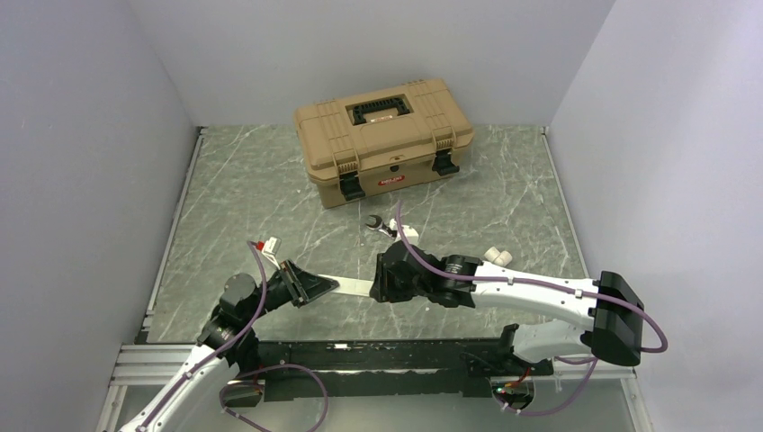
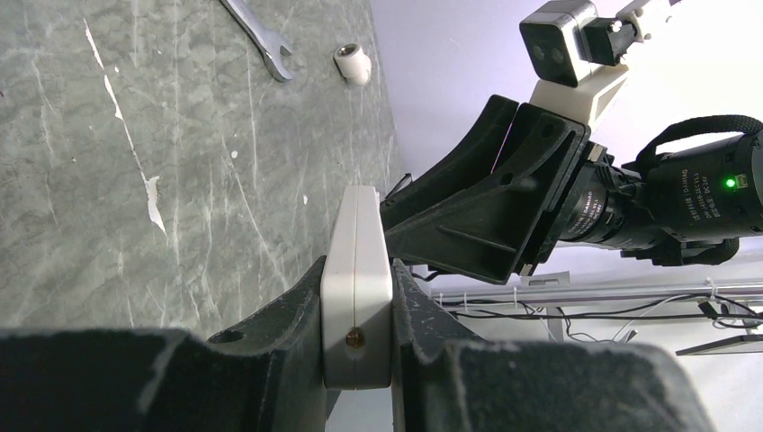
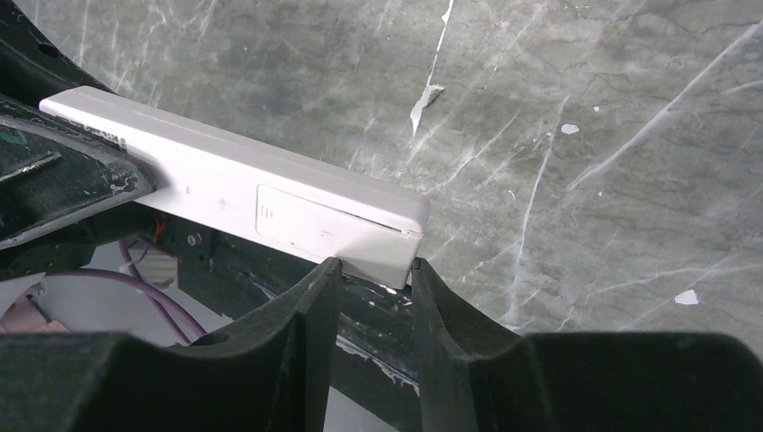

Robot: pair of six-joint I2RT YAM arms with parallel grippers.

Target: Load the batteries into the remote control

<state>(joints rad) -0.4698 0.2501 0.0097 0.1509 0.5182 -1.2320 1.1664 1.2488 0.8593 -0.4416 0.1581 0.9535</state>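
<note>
Grey worktop [image 1: 252, 180] below: my left hand [image 1: 310, 288] squeezes the remote control [image 3: 270, 193]; my right hand [image 3: 373, 270], grip unclear, might yank it loose.

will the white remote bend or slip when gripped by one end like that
Probably stiff: the remote control runs straight out of the left gripper with no visible sag. Likely light, since a pinch at one end holds it off the table. Its smooth plastic faces might let it pivot if the far end is pushed.
</note>
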